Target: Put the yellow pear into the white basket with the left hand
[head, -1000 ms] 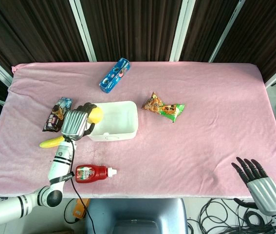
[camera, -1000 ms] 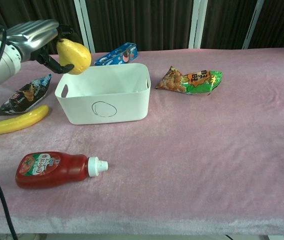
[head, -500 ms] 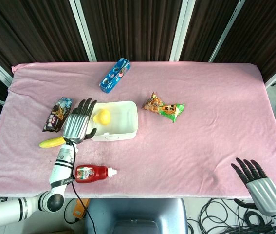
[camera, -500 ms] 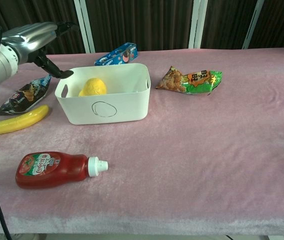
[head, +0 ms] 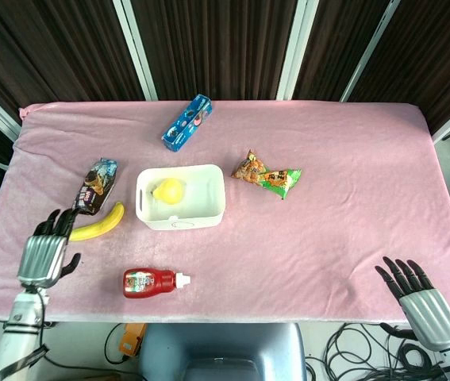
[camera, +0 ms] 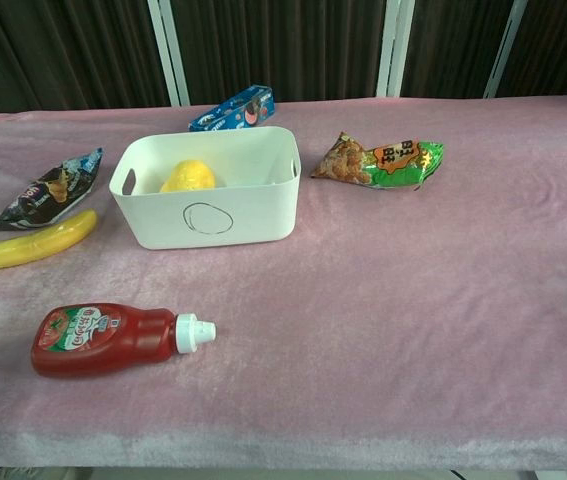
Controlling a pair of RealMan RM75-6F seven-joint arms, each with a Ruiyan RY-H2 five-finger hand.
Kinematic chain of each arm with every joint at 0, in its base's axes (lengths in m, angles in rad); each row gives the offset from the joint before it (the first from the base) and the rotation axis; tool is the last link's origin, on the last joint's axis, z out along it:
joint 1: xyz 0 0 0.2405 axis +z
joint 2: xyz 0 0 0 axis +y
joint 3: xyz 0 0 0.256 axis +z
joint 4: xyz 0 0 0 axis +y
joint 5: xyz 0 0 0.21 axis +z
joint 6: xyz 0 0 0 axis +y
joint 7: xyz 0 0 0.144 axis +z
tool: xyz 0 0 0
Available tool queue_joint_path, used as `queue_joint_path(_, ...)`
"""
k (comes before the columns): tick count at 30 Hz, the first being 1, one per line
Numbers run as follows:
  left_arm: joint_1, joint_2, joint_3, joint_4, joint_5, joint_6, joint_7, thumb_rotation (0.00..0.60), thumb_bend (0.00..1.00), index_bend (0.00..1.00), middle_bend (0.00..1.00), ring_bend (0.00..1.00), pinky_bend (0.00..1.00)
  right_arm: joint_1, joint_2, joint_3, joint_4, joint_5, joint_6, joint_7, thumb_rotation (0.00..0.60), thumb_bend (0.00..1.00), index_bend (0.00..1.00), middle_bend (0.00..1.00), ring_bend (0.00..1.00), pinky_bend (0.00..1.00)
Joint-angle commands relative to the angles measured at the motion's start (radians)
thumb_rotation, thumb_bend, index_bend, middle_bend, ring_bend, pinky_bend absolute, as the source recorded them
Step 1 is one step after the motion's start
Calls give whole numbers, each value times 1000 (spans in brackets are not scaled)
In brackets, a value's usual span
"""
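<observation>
The yellow pear [head: 169, 190] [camera: 187, 176] lies inside the white basket [head: 209, 214] [camera: 253, 215], toward its left side. My left hand [head: 44, 255] is down at the table's front left corner, well away from the basket, fingers spread and holding nothing. My right hand [head: 421, 299] hovers at the front right edge, fingers apart and empty. Neither hand shows in the chest view.
A banana [head: 98, 225] and a dark snack packet [head: 95, 184] lie left of the basket. A ketchup bottle [head: 151, 282] lies in front of it. A blue biscuit box [head: 186, 122] sits behind, and an orange-green snack bag [head: 267, 175] to the right.
The left hand let go of the pear, which dropped into the basket. The hand then drew back to the front left corner and left the chest view.
</observation>
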Motion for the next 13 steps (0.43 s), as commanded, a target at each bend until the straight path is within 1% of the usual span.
queue_joint_path(1,122,52,87,54,81,114,-141,600,317,76,104,76,249,-3,-4,3,2,2,5,-2,600,101,155,0,0,188)
queue_joint_path(4,164,63,96,68,65,118,-184,600,317,76,96,75,243,-3,-6,5,4,2,9,1,600,101,140,0,0,188)
queue_joint_path(7,174,83,101,59,80,103,-194,600,319,81,90,69,234,-3,-9,6,7,-1,14,4,600,101,130,0,0,188)
queue_joint_path(13,193,81,92,57,109,106,-169,600,321,85,81,55,232,-7,-7,-2,14,-13,22,13,600,101,127,0,0,188)
